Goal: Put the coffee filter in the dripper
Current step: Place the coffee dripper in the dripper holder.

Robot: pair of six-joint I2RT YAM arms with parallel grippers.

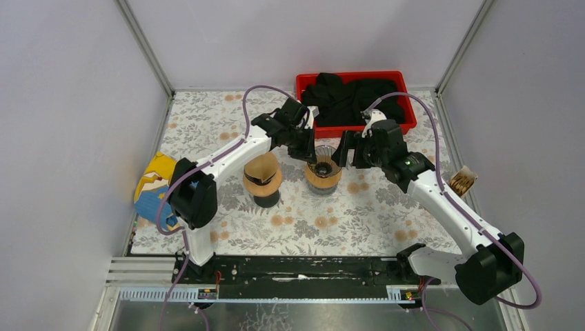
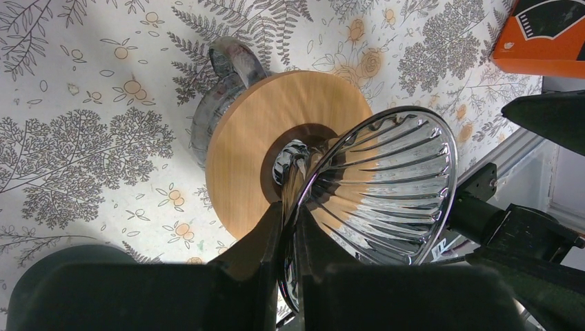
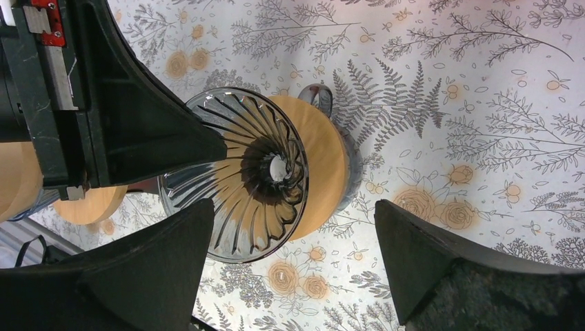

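Observation:
The dripper (image 1: 323, 171) is a ribbed glass cone on a round wooden collar, standing mid-table. My left gripper (image 1: 310, 148) is shut on its rim: in the left wrist view the two fingers (image 2: 290, 214) pinch the glass wall of the dripper (image 2: 386, 179), one inside and one outside. The cone is empty inside (image 3: 255, 172). My right gripper (image 1: 348, 148) hangs open just right of it; in its wrist view the gripper (image 3: 293, 207) holds nothing and its left finger overlaps the rim. A brown paper cone, the coffee filter (image 1: 262, 172), sits on a black stand left of the dripper.
A red bin (image 1: 301, 86) holding black cloth stands at the back. A blue and yellow object (image 1: 153, 189) lies at the left edge. A brown ribbed object (image 1: 463, 181) sits at the right edge. An orange box (image 2: 545, 34) shows in the left wrist view.

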